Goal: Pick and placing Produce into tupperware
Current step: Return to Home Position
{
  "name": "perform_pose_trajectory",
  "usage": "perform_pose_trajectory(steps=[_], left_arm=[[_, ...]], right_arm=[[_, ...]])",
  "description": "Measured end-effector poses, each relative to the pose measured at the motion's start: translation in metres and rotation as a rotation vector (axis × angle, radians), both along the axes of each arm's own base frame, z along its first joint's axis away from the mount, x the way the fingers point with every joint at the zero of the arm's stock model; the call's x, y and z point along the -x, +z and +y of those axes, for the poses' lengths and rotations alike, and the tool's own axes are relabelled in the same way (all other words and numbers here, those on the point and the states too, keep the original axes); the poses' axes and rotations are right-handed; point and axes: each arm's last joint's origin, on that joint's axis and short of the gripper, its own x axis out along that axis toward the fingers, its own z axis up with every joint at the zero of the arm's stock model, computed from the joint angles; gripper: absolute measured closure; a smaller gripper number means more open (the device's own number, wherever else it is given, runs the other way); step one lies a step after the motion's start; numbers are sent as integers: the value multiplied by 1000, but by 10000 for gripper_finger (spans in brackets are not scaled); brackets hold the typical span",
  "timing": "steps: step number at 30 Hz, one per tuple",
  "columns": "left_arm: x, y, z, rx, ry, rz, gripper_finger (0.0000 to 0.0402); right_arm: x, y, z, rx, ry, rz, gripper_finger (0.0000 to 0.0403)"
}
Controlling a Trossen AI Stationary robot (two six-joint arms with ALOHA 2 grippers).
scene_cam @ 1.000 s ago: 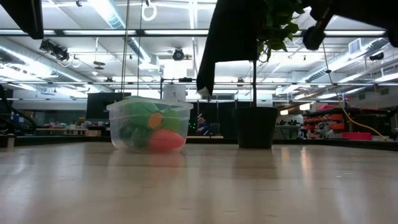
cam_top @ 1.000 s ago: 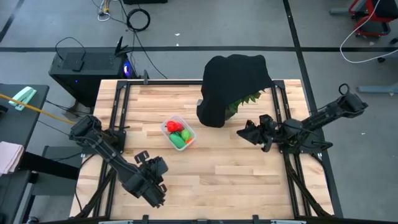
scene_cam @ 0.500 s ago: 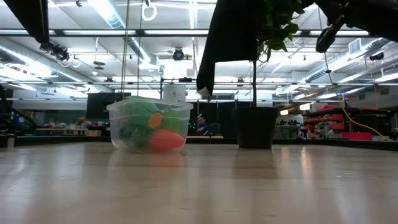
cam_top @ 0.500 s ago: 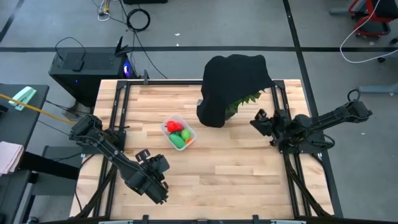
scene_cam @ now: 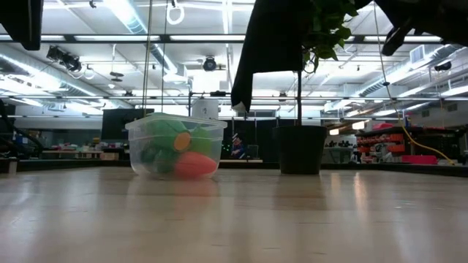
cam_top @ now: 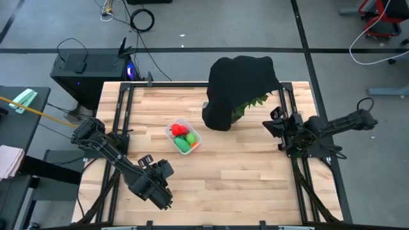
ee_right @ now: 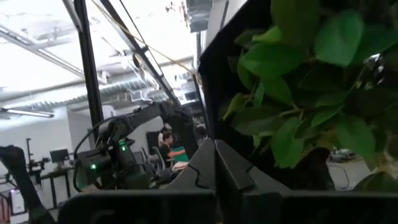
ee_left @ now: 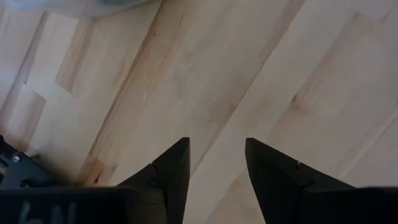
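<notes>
The clear tupperware (cam_top: 183, 137) sits on the wooden table left of the middle, with red, green and orange toy produce (cam_top: 181, 136) inside; in the low view the tupperware (scene_cam: 175, 146) shows the produce (scene_cam: 191, 165) through its wall. My left gripper (ee_left: 216, 155) hovers over bare wood near the table's near-left part, open and empty; in the high view the left gripper (cam_top: 163, 168) is near-left of the box. My right gripper (ee_right: 214, 155) is raised at the table's right side beside the leaves, shut and empty; the right gripper (cam_top: 273, 122) also shows from above.
A potted plant with green leaves (cam_top: 250, 102) under a black cloth (cam_top: 236, 86) stands at the table's far middle, its dark pot (scene_cam: 300, 149) right of the box. Black frame rails (cam_top: 121, 108) run along the table's left and right sides. Bare wood lies in front of the box.
My right arm has drawn back toward the table's right edge, its gripper turning toward the far side beside the plant. My left gripper has stayed in place. The box and produce have stayed put.
</notes>
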Motion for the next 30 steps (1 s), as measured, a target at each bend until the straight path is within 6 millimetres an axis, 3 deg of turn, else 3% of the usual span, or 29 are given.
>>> perform_pose_trajectory(steps=[16,30], left_arm=[[-16,0,22,-8,28,14,239],[-26,0,36,-8,49,18,239]], right_arm=[[19,-9,-13,-12,5,60,403],[15,-23,-19,-7,116,210,403]])
